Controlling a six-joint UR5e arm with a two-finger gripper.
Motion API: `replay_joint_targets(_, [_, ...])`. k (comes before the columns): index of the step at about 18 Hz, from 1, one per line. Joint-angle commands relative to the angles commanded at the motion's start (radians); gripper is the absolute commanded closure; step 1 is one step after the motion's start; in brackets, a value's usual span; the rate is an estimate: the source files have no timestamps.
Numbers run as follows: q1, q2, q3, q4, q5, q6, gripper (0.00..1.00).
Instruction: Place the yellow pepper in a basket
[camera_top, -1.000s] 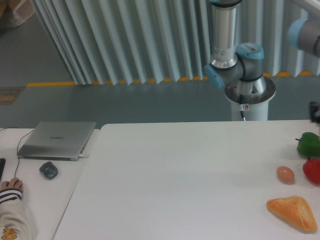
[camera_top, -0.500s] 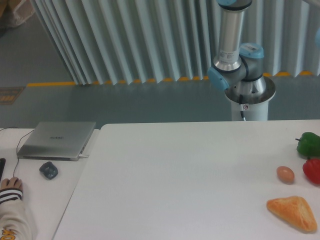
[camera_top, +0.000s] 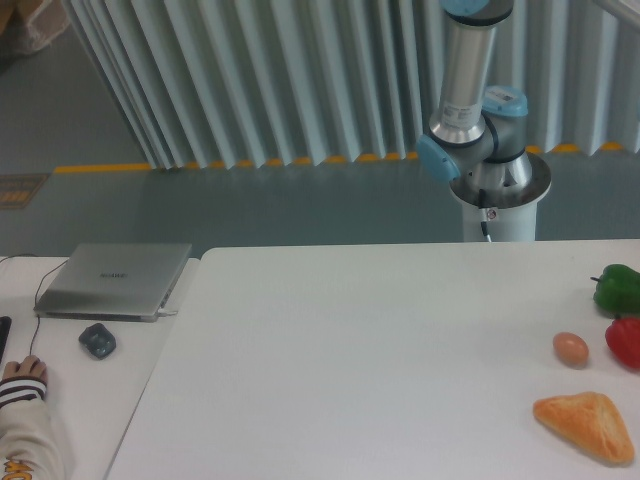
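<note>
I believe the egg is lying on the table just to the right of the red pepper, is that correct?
Not quite: in the camera view the egg lies on the table just to the left of the red pepper, not the right.

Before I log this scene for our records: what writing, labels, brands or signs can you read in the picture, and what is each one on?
No text here can be read outright.
Laptop: a faint mark sits in the middle of its closed lid, too blurred to read.
Robot base: a small sticker with a red mark on its front, too small to read.
Sleeve cuff: part of an orange print at the bottom edge, cut off and unreadable.
</note>
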Motion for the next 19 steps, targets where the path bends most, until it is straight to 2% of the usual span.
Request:
replay_joint_targets(1, [-0.032, 0.008, 0.031, -0.058, -0.054, 0.018, 0.00])
replay_joint_targets(3, [-0.086, 0.038, 0.078, -0.089, -0.164, 0.028, 0.00])
replay_joint_targets(4, [-0.091, 0.043, 0.083, -0.101, -0.202, 0.078, 0.00])
replay_joint_targets(6, [-0.104, 0.055, 0.091, -0.130, -0.209, 0.278, 0.00])
replay_joint_targets(7, [-0.108, 0.063, 0.091, -0.172, -0.204, 0.417, 0.00])
replay_joint_targets(8, [-0.109, 0.063, 0.089, -0.181, -0.203, 0.464, 0.00])
replay_joint_targets(15, [-0.123, 0.040, 0.060, -0.180, -0.188, 0.483, 0.00])
replay_joint_targets(19, [-0.124, 0.037, 0.054, -0.178, -0.140, 0.483, 0.00])
